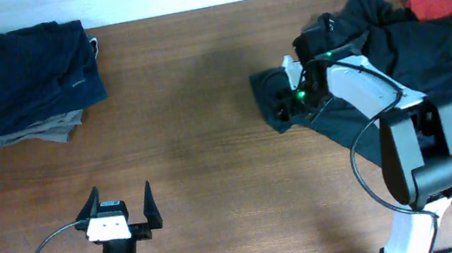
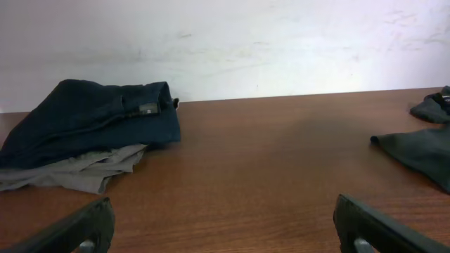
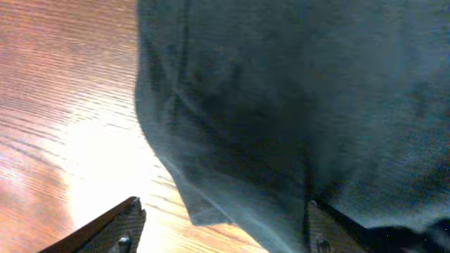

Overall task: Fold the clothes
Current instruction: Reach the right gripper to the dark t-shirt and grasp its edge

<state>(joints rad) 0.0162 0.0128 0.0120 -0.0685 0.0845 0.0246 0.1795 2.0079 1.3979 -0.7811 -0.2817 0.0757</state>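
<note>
Black shirt (image 1: 430, 51) lies crumpled in a loose heap on the right side of the table (image 1: 211, 147), spilling toward the right edge, with one lobe reaching left. No lettering is visible on it. Red shirt (image 1: 434, 5) peeks out at the far right behind the heap, mostly covered.

My right gripper (image 1: 281, 105) is over that left lobe. In the wrist view its fingers (image 3: 126, 221) are spread apart with the shirt's edge between them. The cloth drapes against the right-hand finger, and wood shows at the left one. It is not pinched on anything.

My left gripper (image 1: 121, 205) sits at the near left, spread wide, holding nothing and well apart from any cloth.

Far left corner: a folded stack, navy piece (image 1: 40, 73) on top of a grey piece (image 1: 29, 131).

Count: two loose shirts, two folded pieces, two grippers.
</note>
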